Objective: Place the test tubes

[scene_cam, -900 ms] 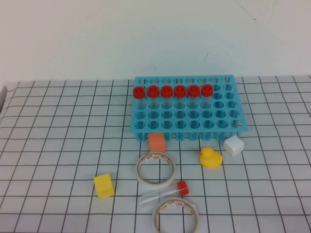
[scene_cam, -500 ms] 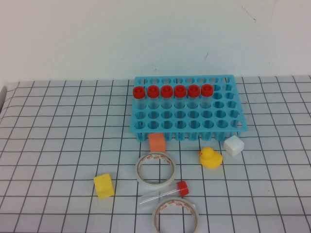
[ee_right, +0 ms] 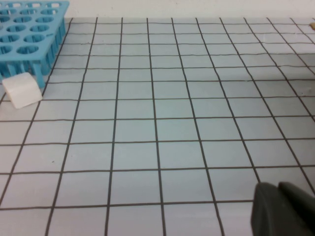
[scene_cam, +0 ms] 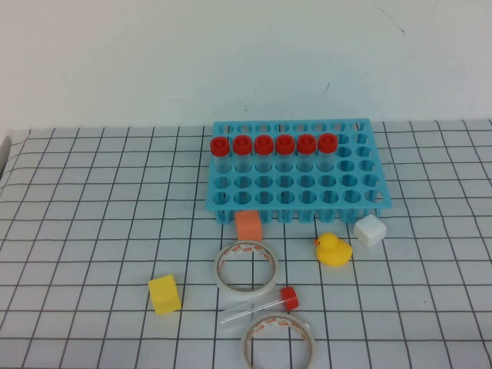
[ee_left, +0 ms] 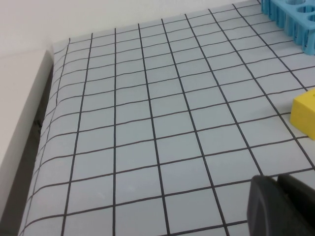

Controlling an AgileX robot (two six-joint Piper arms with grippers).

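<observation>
Both claws clenched, nothing in them. Left claw (ee_left: 283, 204) sits low over bare grid, right claw (ee_right: 283, 209) same on its side. Loose tube (scene_cam: 257, 307) lies flat btwn them: to the left claw's right, past the yellow block (scene_cam: 164, 295), and to the right claw's left. Long axis runs approx side to side, red cap toward the right claw. Neither arm clearly nearer, imo. Rack (scene_cam: 296, 201) stands beyond the tube.
</observation>
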